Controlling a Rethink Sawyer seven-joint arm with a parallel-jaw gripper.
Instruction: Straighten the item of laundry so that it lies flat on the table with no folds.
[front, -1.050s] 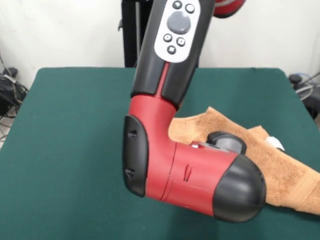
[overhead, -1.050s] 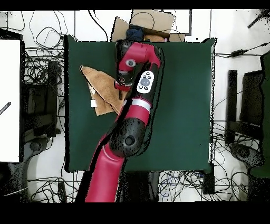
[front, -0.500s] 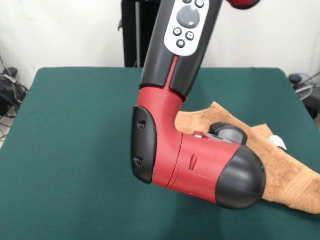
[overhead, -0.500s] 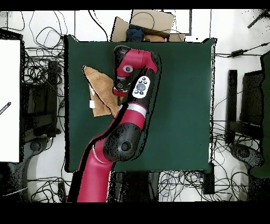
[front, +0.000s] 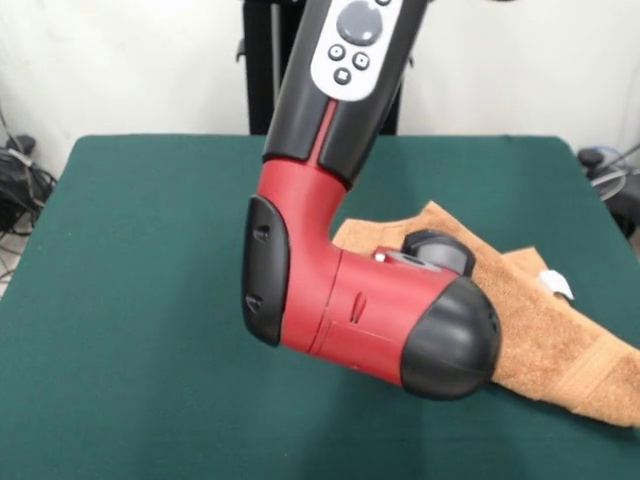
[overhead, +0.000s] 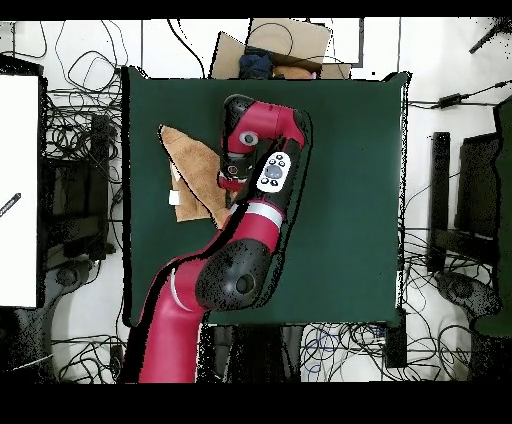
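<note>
The towel (front: 545, 325) lies on the green bench (front: 140, 300), toward the right side in the front view and toward the left side in the overhead view (overhead: 195, 175). It is not flat: in the front view a raised fold runs from a peak beside the arm down to the lower right, where the cloth reaches the picture's edge. A woven border band shows near that lower right end. A small white tag (front: 556, 284) sits at the towel's right edge; in the overhead view the tag (overhead: 176, 197) lies at the towel's left edge, on the bench surface.

The arm (front: 340, 290) comes down over the middle of the bench and bends at a red elbow with black caps. Its lower section covers the left part of the towel in the front view. A grey button panel (front: 352, 40) faces the camera on the upper black section.

The hand sits below the arm's end, over the towel's inner edge (overhead: 229, 180). The arm body hides it, so I cannot tell whether it is wide, narrow or holding cloth.

Cables (overhead: 75, 130) lie on the floor around the bench.
</note>
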